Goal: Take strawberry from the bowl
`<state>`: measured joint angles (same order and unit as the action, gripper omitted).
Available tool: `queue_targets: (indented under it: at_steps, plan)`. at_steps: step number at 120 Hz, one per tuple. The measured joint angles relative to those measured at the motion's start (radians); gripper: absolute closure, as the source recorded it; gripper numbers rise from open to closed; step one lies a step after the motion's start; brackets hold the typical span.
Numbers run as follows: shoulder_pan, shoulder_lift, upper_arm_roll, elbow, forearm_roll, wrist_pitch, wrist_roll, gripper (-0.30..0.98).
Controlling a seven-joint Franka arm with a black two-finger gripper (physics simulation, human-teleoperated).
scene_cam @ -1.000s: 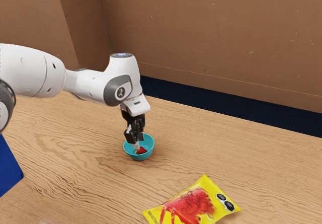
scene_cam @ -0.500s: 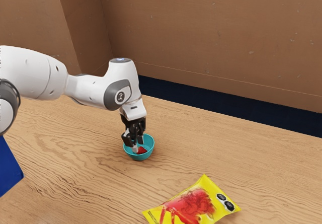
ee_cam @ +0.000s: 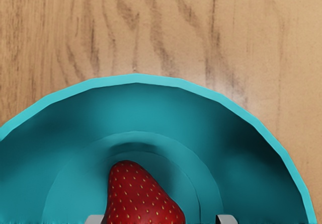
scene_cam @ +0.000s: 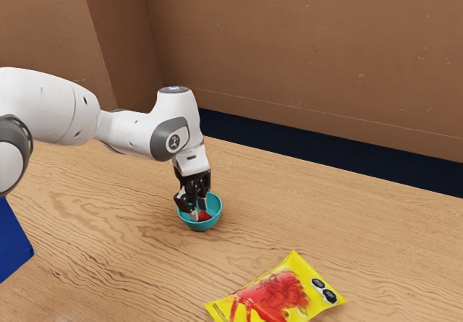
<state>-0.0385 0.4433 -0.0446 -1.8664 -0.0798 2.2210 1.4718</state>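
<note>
The claw point(scene_cam: 199, 212) is released, its 2 fingers point(ee_cam: 227, 220) standing apart; the strawberry point(ee_cam: 138, 199) lies between them in the bowl point(ee_cam: 136, 79), nearer to 1 finger.

Yellow packet point(scene_cam: 275, 291) with 2 black marks point(scene_cam: 318, 284), blue object point(scene_cam: 11, 241), wooden table point(scene_cam: 137, 264), brown walls point(scene_cam: 289, 47)

The Franka arm point(scene_cam: 54, 108) has a smooth white shell of rounded segments, marked by small dark recesses and thin seams. Grey bands border its joints; a round dark emblem point(scene_cam: 173, 142) marks the wrist. Below the white hand housing point(scene_cam: 192, 162), the two-finger gripper point(scene_cam: 198, 211) is black with pale fingertips point(scene_cam: 194, 215).
</note>
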Motion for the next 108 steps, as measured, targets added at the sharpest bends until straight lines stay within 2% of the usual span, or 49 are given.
queue_targets:
  at_steps: [27,77,108]
  plan:
    - [-0.001,-0.014,0.001,0.004,0.000,0.004,0.015,0.49]
    - [-0.003,0.059,0.003,0.033,-0.006,0.017,0.030,0.29]
    - [-0.002,0.059,0.004,0.035,-0.022,0.024,0.041,0.38]
